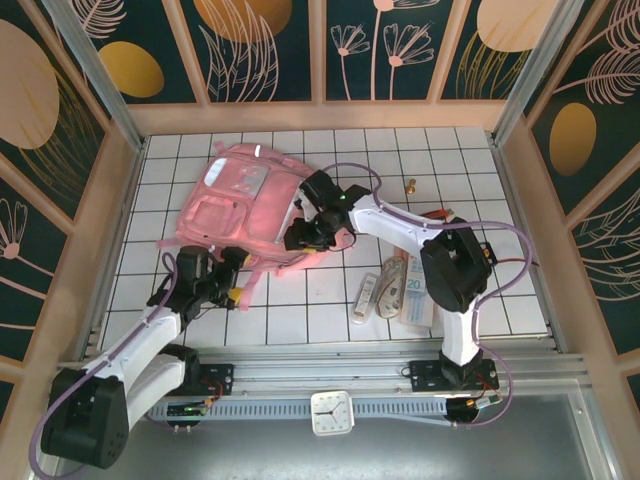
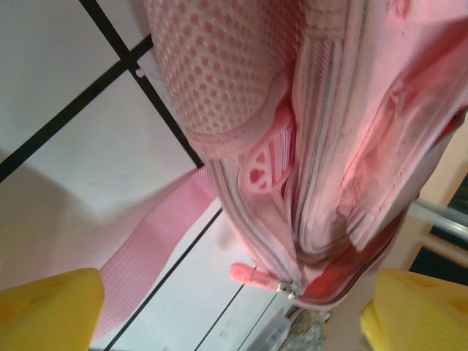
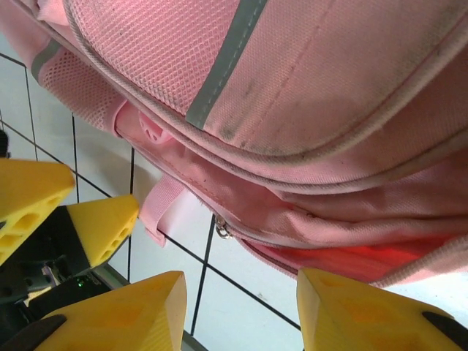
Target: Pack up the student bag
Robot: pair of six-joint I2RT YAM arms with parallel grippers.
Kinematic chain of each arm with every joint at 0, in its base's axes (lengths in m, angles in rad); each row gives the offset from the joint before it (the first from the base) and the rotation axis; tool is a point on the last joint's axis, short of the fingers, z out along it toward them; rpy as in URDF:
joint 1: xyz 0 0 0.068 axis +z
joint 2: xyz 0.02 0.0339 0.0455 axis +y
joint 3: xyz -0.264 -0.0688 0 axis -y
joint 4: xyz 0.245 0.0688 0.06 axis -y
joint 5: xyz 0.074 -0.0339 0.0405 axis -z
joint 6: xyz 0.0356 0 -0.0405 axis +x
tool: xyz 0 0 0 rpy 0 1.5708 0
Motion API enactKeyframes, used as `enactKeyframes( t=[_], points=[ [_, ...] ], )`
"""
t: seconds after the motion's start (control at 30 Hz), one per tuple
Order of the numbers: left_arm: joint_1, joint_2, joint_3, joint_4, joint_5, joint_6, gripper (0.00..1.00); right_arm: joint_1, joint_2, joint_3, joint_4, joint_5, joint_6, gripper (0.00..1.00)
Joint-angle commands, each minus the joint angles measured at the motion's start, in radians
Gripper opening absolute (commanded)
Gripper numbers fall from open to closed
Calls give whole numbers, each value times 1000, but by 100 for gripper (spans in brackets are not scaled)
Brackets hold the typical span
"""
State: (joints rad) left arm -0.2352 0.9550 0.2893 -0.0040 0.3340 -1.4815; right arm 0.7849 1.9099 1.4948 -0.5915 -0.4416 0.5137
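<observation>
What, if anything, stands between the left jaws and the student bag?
Nothing visible does: the open left jaws face the student bag directly, its own strap lying on the table beside them.

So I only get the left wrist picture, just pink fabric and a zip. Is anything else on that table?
Observer: Yes, some stationery lies to the right of the backpack, apart from it.
Visitor: And where is the other arm?
Observer: The right gripper sits at the backpack's near right corner.
Visitor: Is it holding the fabric?
Observer: No, its own camera shows its fingers apart with only table between them.
</observation>
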Motion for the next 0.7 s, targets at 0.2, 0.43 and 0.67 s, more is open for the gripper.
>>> enactKeyframes(
  t=[0.2,0.43,0.67],
  points=[
    [6,258,-33,365,38,-46,70,104,-105,-153,187,127,211,44],
    [5,431,36,494,47,-25,54,211,-46,-129,194,212,293,44],
    [5,501,90,528,65,-6,4,205,-64,-178,222,289,365,44]
  ],
)
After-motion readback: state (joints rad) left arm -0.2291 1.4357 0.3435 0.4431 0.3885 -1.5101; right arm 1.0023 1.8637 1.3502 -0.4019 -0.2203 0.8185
